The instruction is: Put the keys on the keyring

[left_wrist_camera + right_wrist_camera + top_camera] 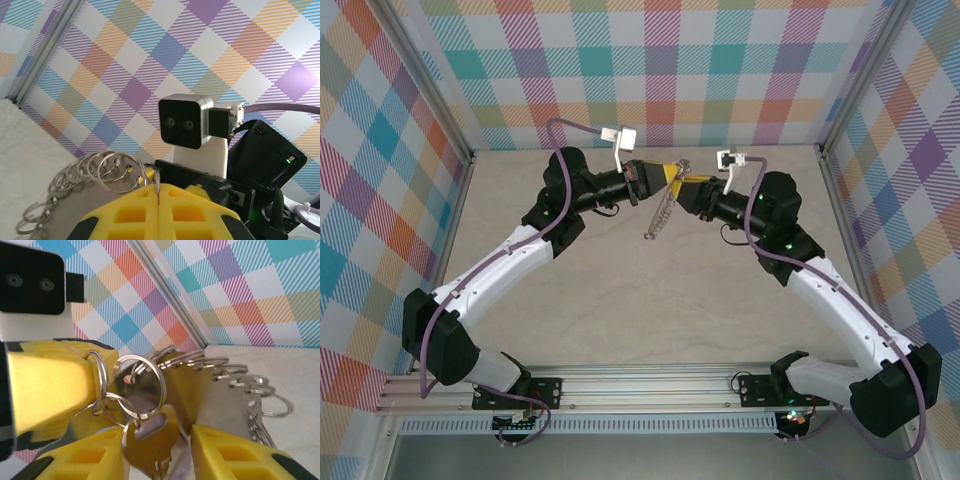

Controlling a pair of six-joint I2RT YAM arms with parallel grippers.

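While your left end effector (158, 192) pinches the silver-grey metal hoop (90, 167), the half-open right end effector (159, 460) straddles the tiny brass-headed key (147, 432); closing off-centre could flick it away.

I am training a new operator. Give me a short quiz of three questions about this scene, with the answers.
1. True or false: the keyring lies flat on the table.
2. Which one clamps the keyring? A) left end effector B) right end effector C) neither
3. Fill in: in the right wrist view, the key sits between the right end effector's two yellow ____.

Key: 1 false, it is held up between the two arms. 2 A. 3 fingers, which stand apart on either side of the key.
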